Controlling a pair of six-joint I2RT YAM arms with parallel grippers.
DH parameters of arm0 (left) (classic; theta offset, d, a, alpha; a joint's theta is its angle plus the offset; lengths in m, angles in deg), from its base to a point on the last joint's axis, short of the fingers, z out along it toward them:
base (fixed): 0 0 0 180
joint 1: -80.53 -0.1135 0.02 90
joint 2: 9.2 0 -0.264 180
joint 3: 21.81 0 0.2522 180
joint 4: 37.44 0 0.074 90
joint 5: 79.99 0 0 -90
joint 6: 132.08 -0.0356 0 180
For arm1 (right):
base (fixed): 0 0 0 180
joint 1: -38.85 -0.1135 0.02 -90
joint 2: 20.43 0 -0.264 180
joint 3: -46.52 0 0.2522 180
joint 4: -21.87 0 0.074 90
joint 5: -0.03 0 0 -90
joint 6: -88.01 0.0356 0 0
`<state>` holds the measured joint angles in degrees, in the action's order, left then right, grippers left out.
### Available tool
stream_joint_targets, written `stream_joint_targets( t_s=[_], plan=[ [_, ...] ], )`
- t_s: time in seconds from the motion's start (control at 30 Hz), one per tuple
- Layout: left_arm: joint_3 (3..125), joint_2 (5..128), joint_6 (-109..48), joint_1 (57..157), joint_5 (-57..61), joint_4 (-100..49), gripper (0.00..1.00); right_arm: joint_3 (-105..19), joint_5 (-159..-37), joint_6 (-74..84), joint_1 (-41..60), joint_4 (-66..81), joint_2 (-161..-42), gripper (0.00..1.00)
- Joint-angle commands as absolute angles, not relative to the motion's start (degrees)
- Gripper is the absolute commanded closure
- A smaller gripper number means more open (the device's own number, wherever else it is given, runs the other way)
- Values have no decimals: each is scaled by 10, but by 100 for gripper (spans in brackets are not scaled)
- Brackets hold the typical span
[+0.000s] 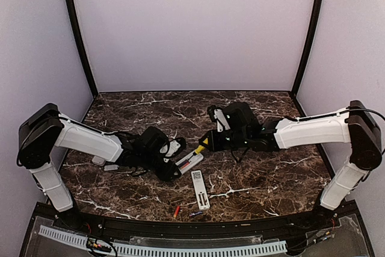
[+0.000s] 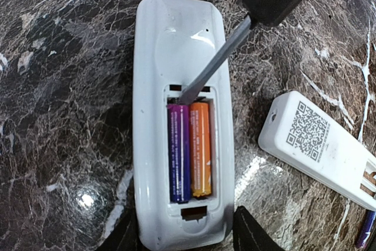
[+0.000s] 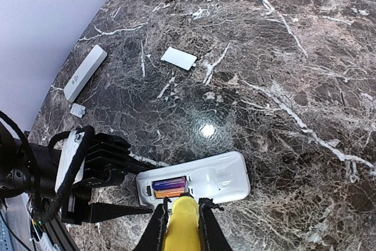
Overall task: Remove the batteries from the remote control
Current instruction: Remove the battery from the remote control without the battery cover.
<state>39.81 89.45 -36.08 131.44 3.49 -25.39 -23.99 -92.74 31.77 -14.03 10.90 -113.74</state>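
Yellow screwdriver (image 2: 226, 51) cropped, left gripper (image 2: 185, 236) barely visible

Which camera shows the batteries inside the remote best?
Left wrist: the batteries appear close up, side by side, colours clear. Right wrist shows them small, just beyond the screwdriver handle. Top view shows only a reddish speck.

A white cover plate (image 3: 178, 58) lies flat on the dark marble surface (image 3: 294, 57), well apart from a smaller white cover (image 3: 77, 109). A yellow-handled screwdriver (image 2: 220, 54) slants downward.
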Motion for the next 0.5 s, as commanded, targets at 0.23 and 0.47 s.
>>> stream_joint_targets(
  t_s=[0.23, 0.47],
  plan=[
    [384, 922, -371, 1326, 19, -216, 72, -272, -878, 270, -162, 100, -1151, 100],
    [384, 924, -371, 1326, 19, -215, 72, -294, -854, 236, -183, 83, -1169, 100]
  ],
)
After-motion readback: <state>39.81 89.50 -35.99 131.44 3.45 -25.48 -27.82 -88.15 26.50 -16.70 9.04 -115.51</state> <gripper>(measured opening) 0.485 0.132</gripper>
